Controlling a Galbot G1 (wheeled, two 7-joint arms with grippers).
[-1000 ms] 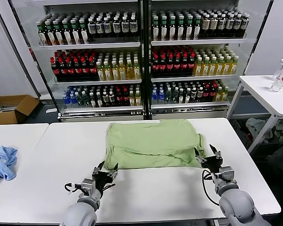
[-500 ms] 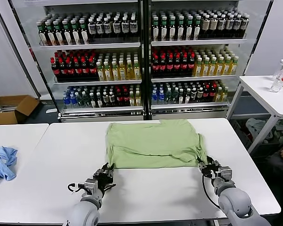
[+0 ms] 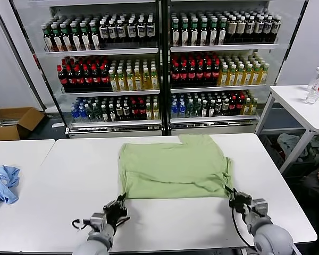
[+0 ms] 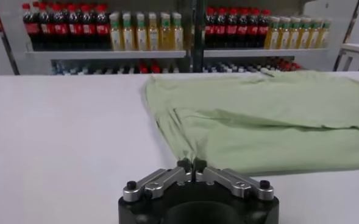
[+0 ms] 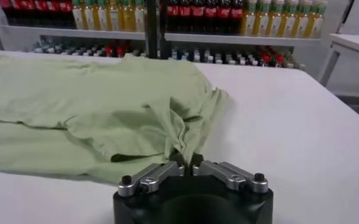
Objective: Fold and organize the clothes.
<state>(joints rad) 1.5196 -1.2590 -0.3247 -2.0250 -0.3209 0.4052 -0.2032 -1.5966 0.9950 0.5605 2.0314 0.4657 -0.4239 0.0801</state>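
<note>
Background: two glass-fronted coolers stocked with bottled drinks fill the upper half of the head view. A white table occupies the lower half. A second table at the lower left edge carries a light blue garment, which is not part of the work.

Task item: the light green T-shirt lies flat at the centre of the frame, plain side up, no print showing. Its near hem runs roughly parallel to the table's front edge.

Left gripper: sits at the lower left of the shirt in the head view, fingers pressed together and pinching the near left corner. The wrist view shows the cloth gathered into creases that run into the pinch.

Right gripper: sits at the lower right of the shirt, fingers likewise closed on the near right corner by the sleeve, with a ridge of fabric drawn up between them.

Assessment: both corners appear secured, so the step in hand is judged to be a pull of the shirt toward the table's near edge. Recommendations:
- Draw both grippers back together and level, so the hem stays straight.
- Keep the hem lightly taut between the arms to avoid sagging.
- Watch the right sleeve, which is bunched and may fold under.
- Lay the hem down square before releasing.
</note>
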